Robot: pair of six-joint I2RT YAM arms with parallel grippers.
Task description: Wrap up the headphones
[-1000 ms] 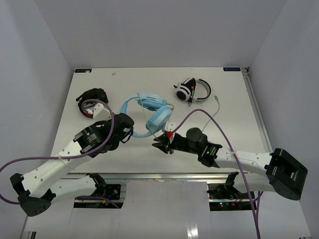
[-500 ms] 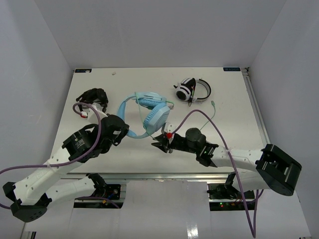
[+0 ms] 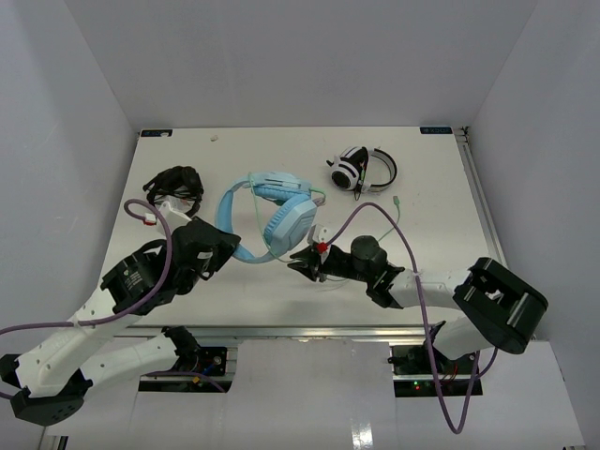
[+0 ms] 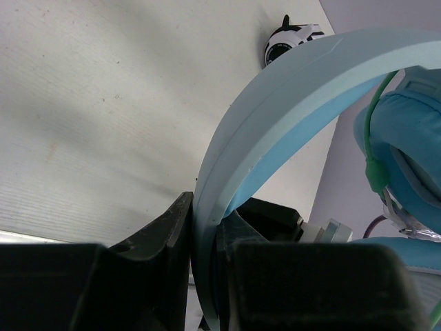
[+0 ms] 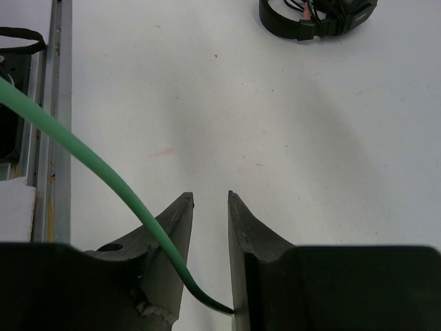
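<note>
Spanning the top view, a white table [image 3: 441, 234] carries three headsets. Above its middle the left gripper holds up the light blue headphones [image 3: 281, 211], one earcup tipped on edge. The left gripper [image 3: 223, 247] is clamped on the wide headband, as its wrist view shows. The right gripper [image 3: 306, 263], just beside the near earcup, has its jaws slightly parted, and the thin green cable [image 5: 89, 169] runs loosely through the gap. Winding well probably means keeping the headband steady while the right arm feeds the cable around it under light tension. The black headphones [image 3: 175, 183] sit near the left arm, and the white-and-black headphones [image 3: 359, 170] lie at the back, slightly right of centre. The right arm's purple lead [image 3: 375, 210] arches close to the cable's free end and could snag it.
</note>
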